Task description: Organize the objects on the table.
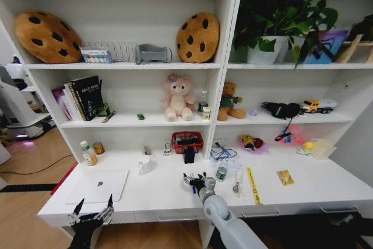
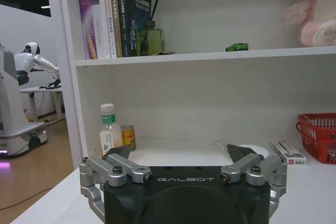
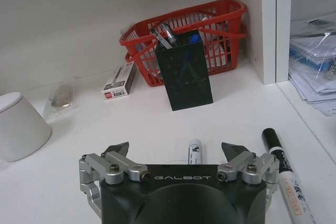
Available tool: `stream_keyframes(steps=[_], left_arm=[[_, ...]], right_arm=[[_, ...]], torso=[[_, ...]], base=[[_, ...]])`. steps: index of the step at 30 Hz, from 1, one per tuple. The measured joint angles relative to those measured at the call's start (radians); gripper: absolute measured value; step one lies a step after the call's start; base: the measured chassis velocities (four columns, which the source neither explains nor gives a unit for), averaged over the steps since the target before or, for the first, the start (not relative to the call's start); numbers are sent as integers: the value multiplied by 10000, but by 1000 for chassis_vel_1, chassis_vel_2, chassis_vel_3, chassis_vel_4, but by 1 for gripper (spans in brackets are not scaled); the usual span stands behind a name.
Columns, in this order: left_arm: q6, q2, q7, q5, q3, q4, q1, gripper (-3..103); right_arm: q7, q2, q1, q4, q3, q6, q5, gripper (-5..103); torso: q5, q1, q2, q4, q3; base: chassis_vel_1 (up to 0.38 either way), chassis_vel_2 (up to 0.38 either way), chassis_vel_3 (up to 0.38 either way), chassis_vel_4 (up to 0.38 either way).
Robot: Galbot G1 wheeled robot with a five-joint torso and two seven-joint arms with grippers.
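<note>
White-barrelled pen (image 3: 194,150) lies on the table (image 1: 169,188) directly ahead of the right gripper (image 3: 176,150), pointing lengthwise away between its spread jaws; left gripper (image 1: 93,211), also spread, hovers well apart.

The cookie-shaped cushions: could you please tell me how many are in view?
2. One cookie cushion leans at the far left of the top shelf; the other cushion stands at that shelf's right end, beside the divider. None seem hidden.

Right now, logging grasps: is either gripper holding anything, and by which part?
Nothing is held. The right gripper is open above a small white pen on the desk; the left gripper is open and empty near the desk's front edge.
</note>
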Motion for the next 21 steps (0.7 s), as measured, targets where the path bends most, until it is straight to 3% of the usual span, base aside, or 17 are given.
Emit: stream_keyframes(steps=[17,21], left_arm=[[62,367,-52,-572,-203,112,-248,100],[77,364,-51,-570,-168,143,-252,100]], right_arm=[[-62,262,944,-1370,-375,19,13,96],[-85,308,1056,-1557,-449,70,-32,86]], torso=[[1,-1,0,1,0],[1,-2,1,1,0]], base=[[0,0,0,0],[0,0,0,0]])
